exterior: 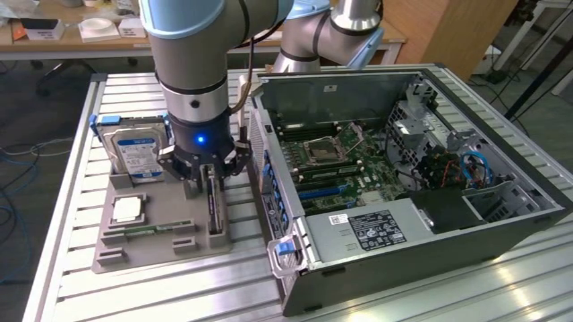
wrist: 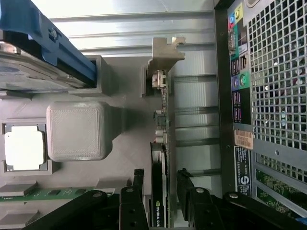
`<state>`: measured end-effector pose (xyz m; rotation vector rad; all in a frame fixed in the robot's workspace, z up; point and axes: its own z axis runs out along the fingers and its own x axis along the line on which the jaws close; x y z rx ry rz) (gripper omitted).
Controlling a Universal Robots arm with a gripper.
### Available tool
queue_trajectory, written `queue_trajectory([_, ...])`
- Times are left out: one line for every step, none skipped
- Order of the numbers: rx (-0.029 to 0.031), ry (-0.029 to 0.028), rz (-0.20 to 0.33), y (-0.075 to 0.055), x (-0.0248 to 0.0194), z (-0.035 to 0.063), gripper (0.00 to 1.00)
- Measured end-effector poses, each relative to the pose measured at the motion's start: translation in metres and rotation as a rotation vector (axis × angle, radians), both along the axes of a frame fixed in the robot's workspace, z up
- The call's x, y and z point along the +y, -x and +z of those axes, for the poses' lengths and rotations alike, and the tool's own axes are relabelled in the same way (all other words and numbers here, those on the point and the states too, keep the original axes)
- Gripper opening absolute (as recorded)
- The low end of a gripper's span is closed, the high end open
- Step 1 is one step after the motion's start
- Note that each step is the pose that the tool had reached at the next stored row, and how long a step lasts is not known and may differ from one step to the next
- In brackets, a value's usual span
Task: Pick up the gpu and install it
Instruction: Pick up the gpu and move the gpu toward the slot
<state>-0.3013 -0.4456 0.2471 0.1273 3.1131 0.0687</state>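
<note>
Straddling the gpu [wrist: 159,158] with my gripper [wrist: 160,175], fingers part-open each side, seemingly not touching; holder tray [exterior: 143,251] stands it edge-up for grasping.

The exterior view looks steeply down from the near side onto the tabletop [exterior: 63,221], with the grey parts tray [exterior: 161,258] at the exterior view's left and the open computer case [exterior: 430,261] at its right. The wrist view looks straight down from close range past the pincer [wrist: 160,177]. Both views share the tray, hard drive [exterior: 134,151] and gpu [wrist: 158,158].
</note>
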Motion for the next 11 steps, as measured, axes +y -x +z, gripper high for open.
queue_trajectory([0.0001, 0.0001, 0.000, 0.0000, -0.0014, -0.0008, 0.41])
queue_trajectory([0.0000, 0.0000, 0.000, 0.0000, -0.0026, -0.0014, 0.41])
queue_trajectory([0.0001, 0.0001, 0.000, 0.0000, -0.0037, -0.0020, 0.41])
queue_trajectory([0.0000, 0.0000, 0.000, 0.0000, -0.0046, -0.0026, 0.41])
queue_trajectory([0.0000, 0.0000, 0.000, 0.0000, -0.0052, -0.0031, 0.41])
queue_trajectory([0.0000, 0.0000, 0.000, 0.0000, -0.0058, -0.0035, 0.41])
queue_trajectory([0.0000, -0.0001, 0.000, 0.0000, -0.0062, -0.0040, 0.41])
queue_trajectory([-0.0001, -0.0001, 0.000, 0.0000, -0.0066, -0.0044, 0.41])
queue_trajectory([0.0000, -0.0001, 0.000, 0.0000, -0.0069, -0.0046, 0.41])
queue_trajectory([-0.0001, -0.0001, 0.000, 0.0000, -0.0071, -0.0049, 0.41])
queue_trajectory([0.0000, 0.0001, 0.000, 0.0000, -0.0072, -0.0050, 0.41])
